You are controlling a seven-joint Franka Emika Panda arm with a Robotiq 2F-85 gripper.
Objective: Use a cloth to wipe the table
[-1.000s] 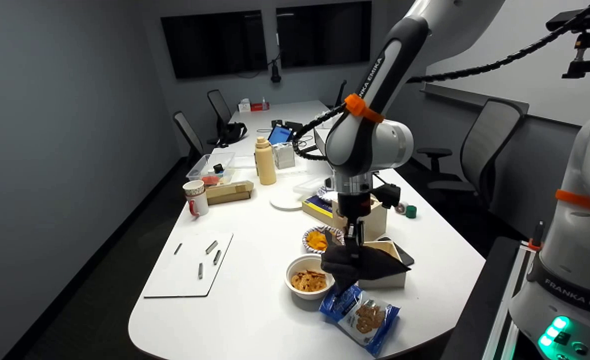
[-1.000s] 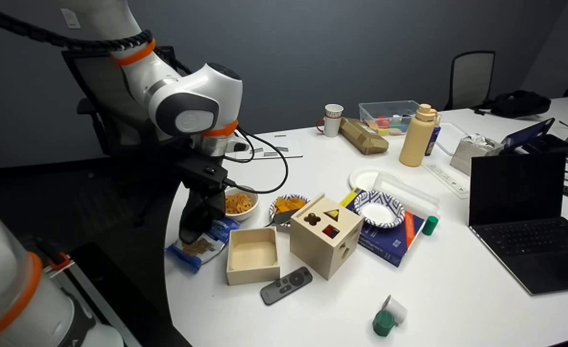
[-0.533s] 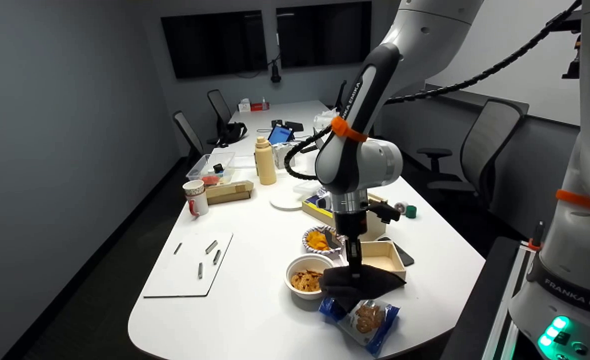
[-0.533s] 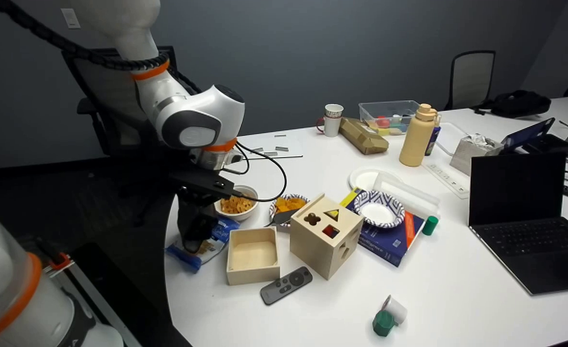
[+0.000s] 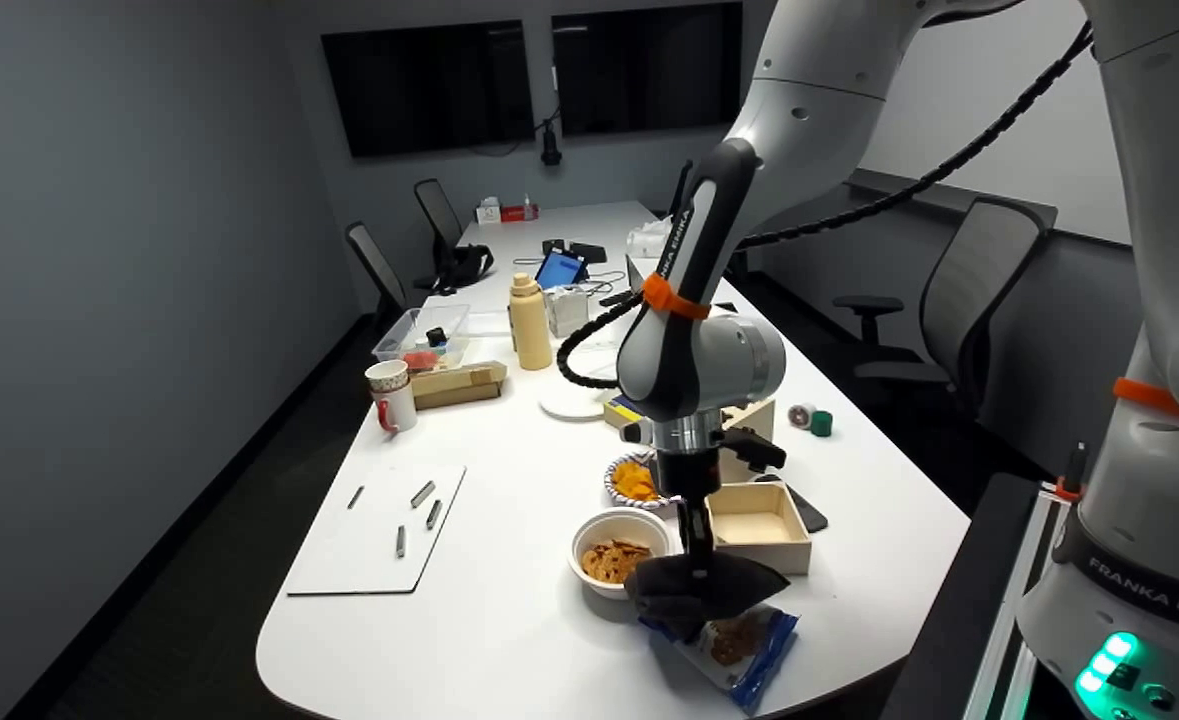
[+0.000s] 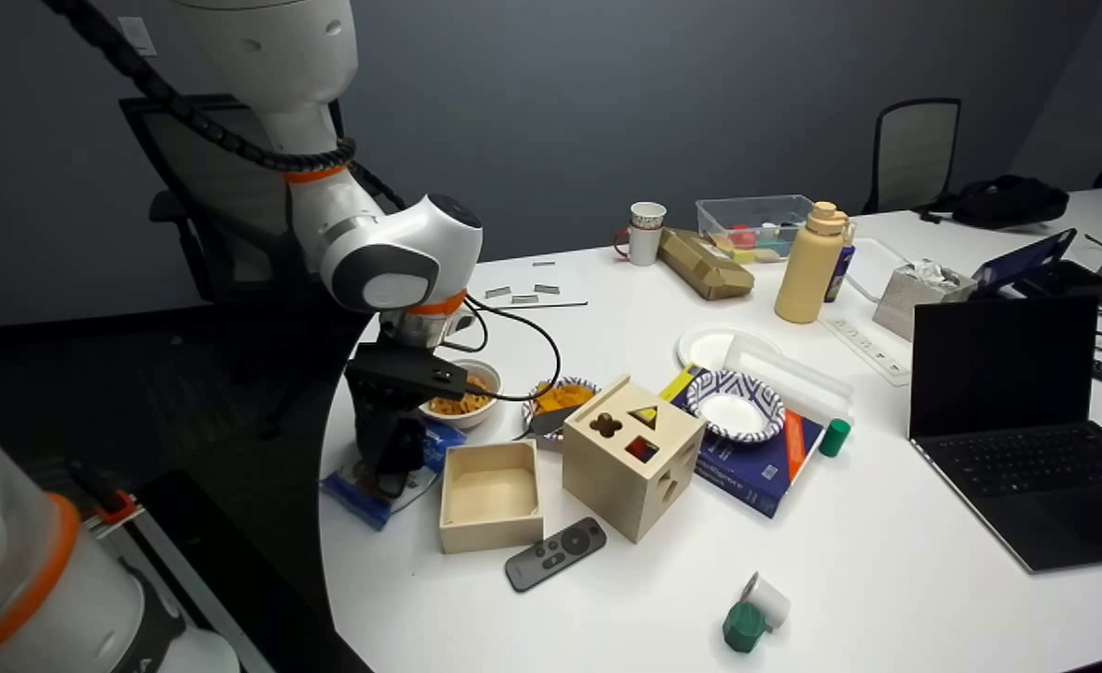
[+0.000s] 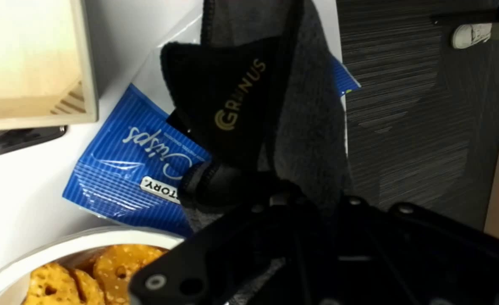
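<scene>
The dark cloth (image 7: 270,114) was pinched in the gripper (image 5: 699,565), upper centre of the wrist view.
It partly hid the snack bag (image 7: 133,169); contact could not be told. A wiping stroke there risked pushing the bag off the table (image 5: 509,600), or loose folds snagging the bowl (image 7: 105,237) at lower left.

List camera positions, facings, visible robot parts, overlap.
Exterior view: faces along the white rounded table from its end; white arm, black gripper show.
Exterior view: beside the table, facing the plain grey wall; arm shows, gripper unclear.
Wrist view: on the wrist, facing down over the dark grey fabric cloth; gripper at bottom.
Exterior views share the tan cylindrical bottle.
</scene>
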